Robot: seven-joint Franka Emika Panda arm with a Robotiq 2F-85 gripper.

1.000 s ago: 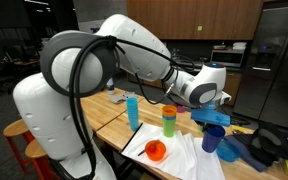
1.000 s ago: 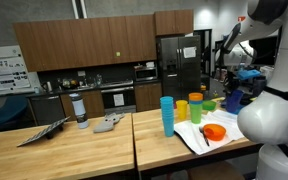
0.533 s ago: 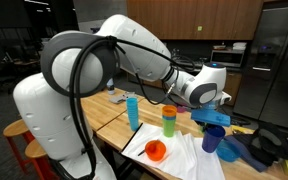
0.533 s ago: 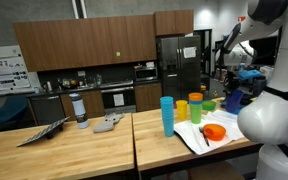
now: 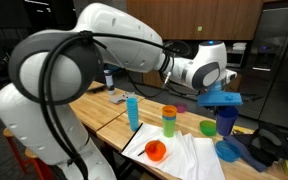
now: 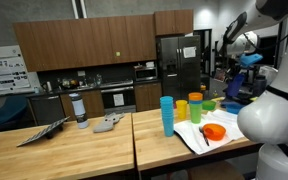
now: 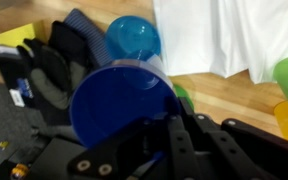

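**A:** When we read the wrist view, how did we label the gripper (image 7: 167, 128)?

**B:** We labelled it clamped on the rim of the dark blue cup (image 7: 116, 100), since a rim hold suited so thin a wall. In an exterior view that cup hung clear of the wooden table (image 5: 109, 109), roughly above the blue bowl (image 5: 227, 151) and touching nothing but the fingers.

**A:** Why did the other wares sit where they did?

**B:** We judged the white cloth (image 5: 189, 158) to be a shared mat. The wares stood on it or just beside it, grouped near the arm.

**A:** And our count?

**B:** We counted:
- one held cup
- one tall stack of light blue cups (image 5: 133, 112)
- one coloured stack (image 5: 169, 121), whose members we could not separate
- one green bowl (image 5: 208, 127)
- one orange bowl (image 5: 156, 151)
- one blue bowl
- one cloth
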